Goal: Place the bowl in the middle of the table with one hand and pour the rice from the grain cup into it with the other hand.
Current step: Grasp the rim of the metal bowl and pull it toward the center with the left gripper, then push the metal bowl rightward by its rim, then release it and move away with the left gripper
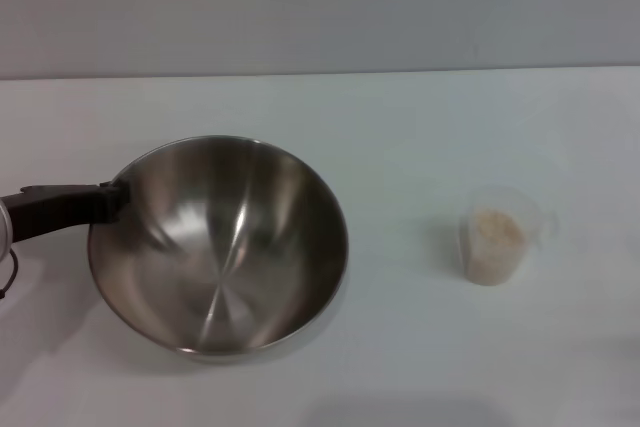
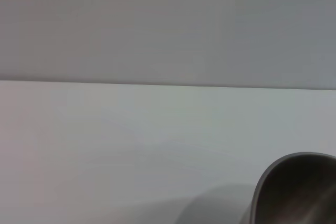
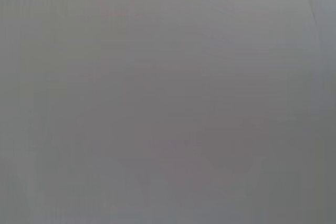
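The steel bowl sits left of the middle of the white table, empty inside. My left gripper reaches in from the left edge and is shut on the bowl's left rim. Part of the bowl's rim also shows in the left wrist view. The clear grain cup stands upright to the right of the bowl, well apart from it, with rice inside. My right gripper is out of view. The right wrist view shows only a plain grey surface.
The table's far edge meets a grey wall behind. Bare tabletop lies between the bowl and the cup.
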### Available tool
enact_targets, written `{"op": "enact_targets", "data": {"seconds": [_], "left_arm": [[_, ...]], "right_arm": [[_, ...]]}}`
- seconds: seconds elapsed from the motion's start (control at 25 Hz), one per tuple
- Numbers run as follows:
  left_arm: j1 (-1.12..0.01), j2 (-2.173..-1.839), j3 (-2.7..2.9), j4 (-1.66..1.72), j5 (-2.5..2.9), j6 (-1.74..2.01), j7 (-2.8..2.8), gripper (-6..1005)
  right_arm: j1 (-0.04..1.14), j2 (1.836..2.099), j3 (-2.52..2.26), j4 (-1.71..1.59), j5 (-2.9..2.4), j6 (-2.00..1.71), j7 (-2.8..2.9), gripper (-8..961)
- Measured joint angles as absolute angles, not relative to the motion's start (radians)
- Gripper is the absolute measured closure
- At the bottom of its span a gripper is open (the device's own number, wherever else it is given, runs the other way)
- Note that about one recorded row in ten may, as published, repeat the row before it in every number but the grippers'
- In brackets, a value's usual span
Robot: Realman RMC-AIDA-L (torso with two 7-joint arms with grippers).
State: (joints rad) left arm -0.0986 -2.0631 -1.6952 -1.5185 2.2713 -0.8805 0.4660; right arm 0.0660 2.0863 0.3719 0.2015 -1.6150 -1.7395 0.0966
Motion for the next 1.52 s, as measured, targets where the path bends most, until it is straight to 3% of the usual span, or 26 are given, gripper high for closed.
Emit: {"op": "enact_targets", "data": {"seconds": [1.52], "left_arm": [[-0.229,-2.069,-1.507,-1.343,2.134,-0.740,0.486,911]], "right_arm": [[0.066,2.086,0.370,0.201,-1.615,-1.752,0.097,131]]}}
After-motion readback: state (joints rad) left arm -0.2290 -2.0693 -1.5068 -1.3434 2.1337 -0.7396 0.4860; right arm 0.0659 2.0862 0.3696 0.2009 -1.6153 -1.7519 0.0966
